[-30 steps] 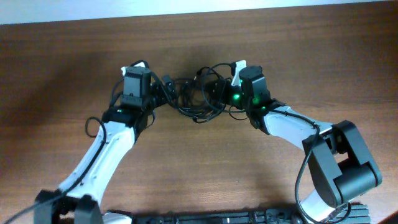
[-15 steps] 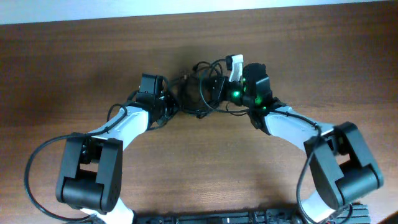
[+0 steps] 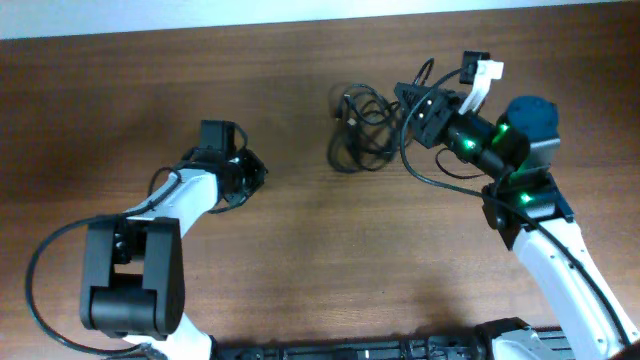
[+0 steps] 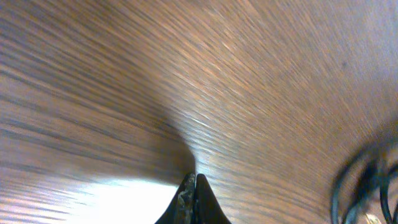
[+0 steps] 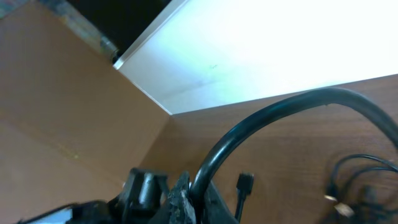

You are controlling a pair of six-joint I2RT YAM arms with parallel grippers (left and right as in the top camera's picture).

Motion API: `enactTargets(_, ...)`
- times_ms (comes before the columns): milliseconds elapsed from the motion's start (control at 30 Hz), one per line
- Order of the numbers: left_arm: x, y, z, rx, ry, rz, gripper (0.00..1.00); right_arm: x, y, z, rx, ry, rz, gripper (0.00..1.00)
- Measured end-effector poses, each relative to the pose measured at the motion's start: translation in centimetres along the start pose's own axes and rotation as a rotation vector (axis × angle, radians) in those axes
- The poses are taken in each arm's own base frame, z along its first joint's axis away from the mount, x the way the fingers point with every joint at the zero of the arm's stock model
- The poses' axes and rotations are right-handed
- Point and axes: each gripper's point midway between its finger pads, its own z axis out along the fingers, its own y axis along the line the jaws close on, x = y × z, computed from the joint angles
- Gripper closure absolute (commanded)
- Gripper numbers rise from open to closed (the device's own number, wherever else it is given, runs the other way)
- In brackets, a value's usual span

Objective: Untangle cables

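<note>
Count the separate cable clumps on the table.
1: the cables sit as one tangled clump right of centre toward the far edge, with a strand leading to the right end effector. Individual cords inside cannot be counted.

Two robot arms: left arm [image 3: 190, 198] at the lower left, right arm [image 3: 548, 250] at the right; one clump of black cables [image 3: 362, 130] upper centre, cords too tangled to count; one table [image 3: 320, 275].
</note>
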Motion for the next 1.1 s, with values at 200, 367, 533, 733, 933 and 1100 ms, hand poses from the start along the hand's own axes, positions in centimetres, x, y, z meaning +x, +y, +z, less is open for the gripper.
enactTargets(200,-2.4,-0.5,-2.9,0.058,-0.072,0.157,0.95,4.0,5.4,1.6,-0.144,0.112,-0.027,0.96)
enactTargets(367,-6.2,-3.5,-12.1,0.191,-0.312,0.233,0.59,13.5,9.5,4.8,-0.187,0.334,-0.006,0.75)
enactTargets(533,-6.2,-4.1,-15.6,0.211,-0.385,0.300,0.26,21.9,7.9,6.8,-0.120,0.540,-0.021,0.01)
enactTargets(733,-4.7,-2.5,-14.7,0.152,-0.310,0.291,0.09,16.0,-0.6,5.5,0.143,0.420,0.020,0.01)
enactTargets(933,-4.5,-2.3,-14.7,0.146,-0.301,0.288,0.06,11.5,-11.2,0.3,0.546,0.315,0.115,0.12)
enactTargets(1100,-4.2,-2.0,-14.5,0.136,-0.286,0.283,0.04,12.0,-14.9,-0.5,0.644,0.326,0.154,0.38)
